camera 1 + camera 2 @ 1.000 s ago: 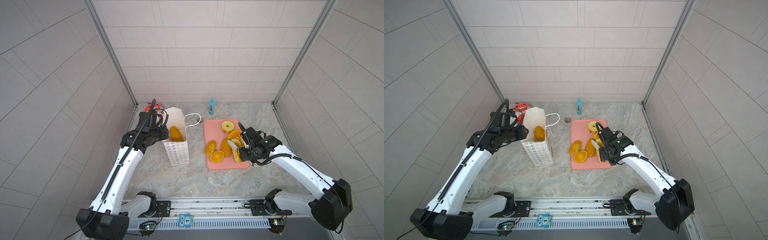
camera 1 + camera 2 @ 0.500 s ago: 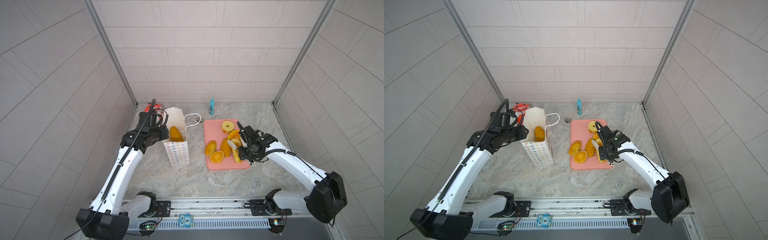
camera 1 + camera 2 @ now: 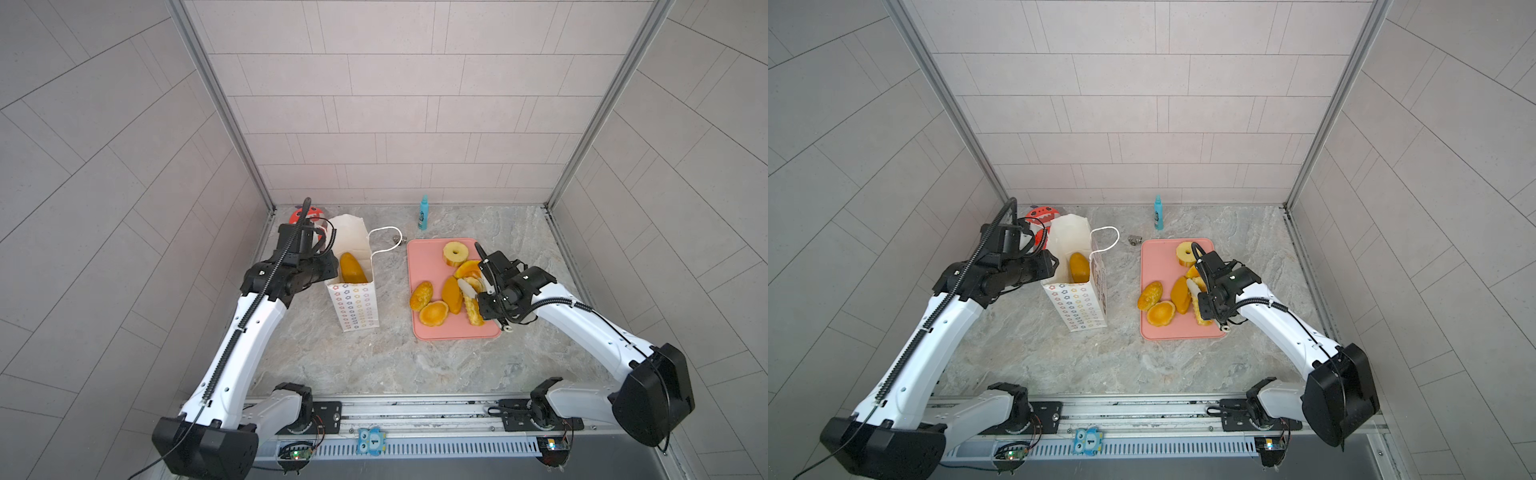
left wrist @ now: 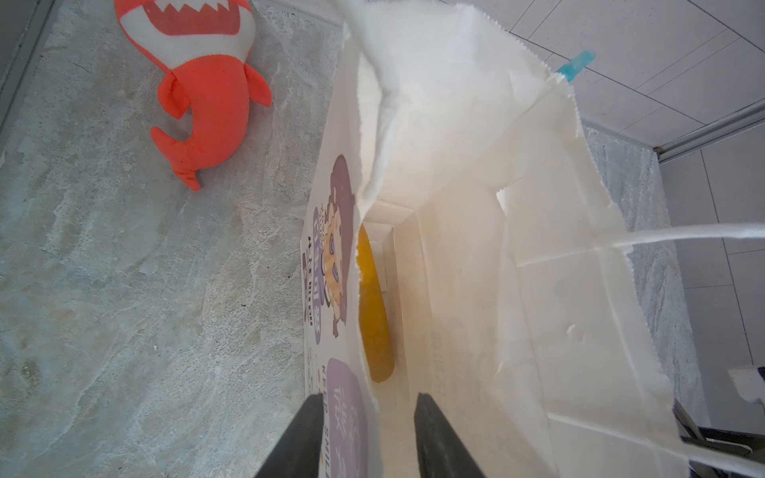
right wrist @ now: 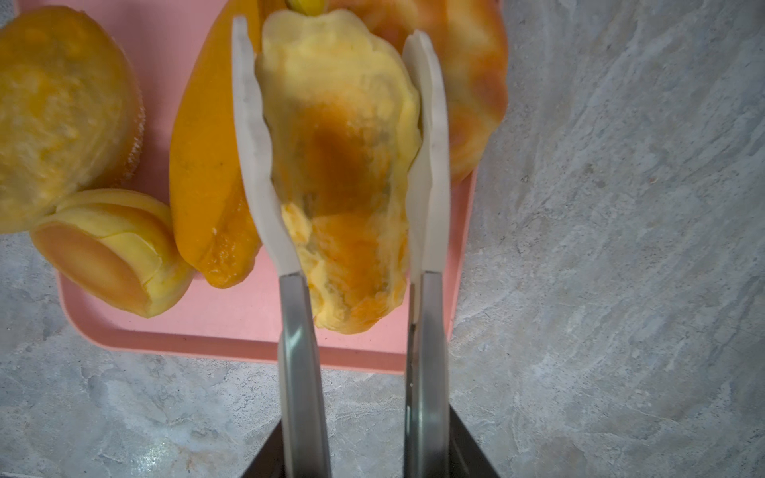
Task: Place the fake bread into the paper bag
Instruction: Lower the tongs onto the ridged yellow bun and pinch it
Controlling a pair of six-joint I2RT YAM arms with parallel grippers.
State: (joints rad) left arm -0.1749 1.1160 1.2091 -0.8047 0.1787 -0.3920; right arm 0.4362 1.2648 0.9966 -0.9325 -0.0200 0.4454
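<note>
Right gripper [image 5: 331, 31] has narrowed onto pale bread [image 5: 339, 145], pads touching both sides mid-length; it looks soft, light, squashy. Left gripper [image 4: 367, 396] gapes astride the bag [image 4: 476, 269] wall.

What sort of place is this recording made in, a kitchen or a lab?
Probably a lab test cell: grey tiled wall panels box in a marble-look tabletop, and two white robot arms stand on a metal rail.

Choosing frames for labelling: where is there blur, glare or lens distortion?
Both top views: sharp, evenly lit, wall tile lines bowed. Right wrist view: pale bread piece in the right pincer fairly clear, round bun at the edge blurred. Left wrist view: paper bag rim glaring white, plush shark crisp.
</note>
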